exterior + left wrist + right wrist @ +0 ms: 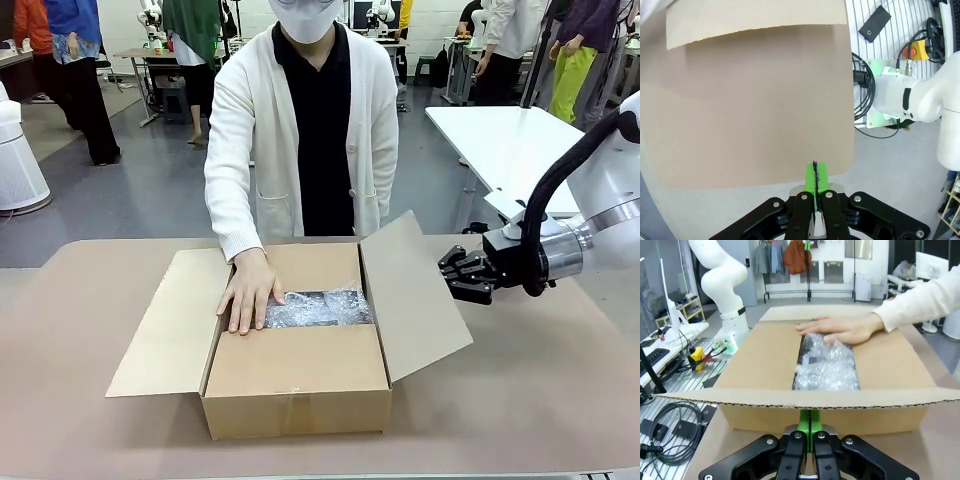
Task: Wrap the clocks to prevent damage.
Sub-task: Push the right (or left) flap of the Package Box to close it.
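An open cardboard box (295, 385) sits mid-table. A bundle of bubble wrap (320, 308) lies inside it; the clocks are hidden under the wrap. The person's hand (250, 292) presses flat on the near flap and the wrap's edge. My right gripper (462, 275) is shut with nothing in it, hovering just right of the box's raised right flap (415, 300). In the right wrist view the shut gripper (810, 422) points at that flap's edge (880, 398), with the wrap (827, 365) and the hand (845, 330) beyond. My left gripper (815, 180) is shut and empty above the tan table (750, 110).
The box's left flap (165, 325) is folded outward above the table. A cardboard flap edge (755, 17) shows at the top of the left wrist view. Off the table there stand a white arm base (910, 95), cables and a red stop button (917, 48). Another white table (510, 140) stands behind.
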`<act>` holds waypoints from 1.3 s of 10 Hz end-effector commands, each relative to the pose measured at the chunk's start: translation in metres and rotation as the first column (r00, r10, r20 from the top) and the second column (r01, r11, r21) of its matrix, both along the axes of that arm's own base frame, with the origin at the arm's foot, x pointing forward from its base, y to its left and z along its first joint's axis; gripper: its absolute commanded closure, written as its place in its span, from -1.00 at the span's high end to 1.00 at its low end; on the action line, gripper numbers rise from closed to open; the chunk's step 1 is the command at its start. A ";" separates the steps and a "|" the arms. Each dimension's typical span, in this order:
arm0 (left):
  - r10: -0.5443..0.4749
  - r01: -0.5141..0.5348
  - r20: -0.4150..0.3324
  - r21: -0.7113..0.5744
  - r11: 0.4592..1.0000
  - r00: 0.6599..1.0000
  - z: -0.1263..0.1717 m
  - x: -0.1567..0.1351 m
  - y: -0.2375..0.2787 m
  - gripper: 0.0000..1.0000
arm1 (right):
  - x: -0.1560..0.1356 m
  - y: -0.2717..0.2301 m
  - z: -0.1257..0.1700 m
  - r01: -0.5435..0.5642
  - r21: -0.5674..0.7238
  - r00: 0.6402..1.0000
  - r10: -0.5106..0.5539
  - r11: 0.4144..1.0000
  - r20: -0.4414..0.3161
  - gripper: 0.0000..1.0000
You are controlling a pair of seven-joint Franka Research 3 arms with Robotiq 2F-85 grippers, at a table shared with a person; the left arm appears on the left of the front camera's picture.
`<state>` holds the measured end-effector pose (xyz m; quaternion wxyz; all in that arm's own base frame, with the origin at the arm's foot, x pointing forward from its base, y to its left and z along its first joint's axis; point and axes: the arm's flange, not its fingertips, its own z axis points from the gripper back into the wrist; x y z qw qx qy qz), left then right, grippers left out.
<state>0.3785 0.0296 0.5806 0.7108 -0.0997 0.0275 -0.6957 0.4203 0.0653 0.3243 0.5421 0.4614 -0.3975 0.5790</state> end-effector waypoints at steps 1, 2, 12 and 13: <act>-0.016 0.016 -0.005 -0.007 1.000 1.000 0.002 0.001 0.002 -0.99 | 0.003 0.024 0.007 -0.001 0.028 1.000 0.000 1.000 0.010 -0.98; -0.016 0.016 -0.005 -0.007 1.000 1.000 0.002 0.001 0.002 -0.99 | 0.004 0.035 0.011 -0.012 0.025 1.000 0.011 1.000 0.018 -0.98; -0.016 0.016 -0.005 -0.007 1.000 1.000 0.002 0.001 0.002 -0.99 | 0.010 0.120 -0.025 -0.092 -0.098 0.996 0.091 0.991 -0.014 -0.98; -0.016 0.016 -0.005 -0.007 1.000 1.000 0.002 0.001 0.002 -0.99 | 0.010 0.123 -0.035 -0.098 -0.112 0.995 0.095 0.989 -0.031 -0.98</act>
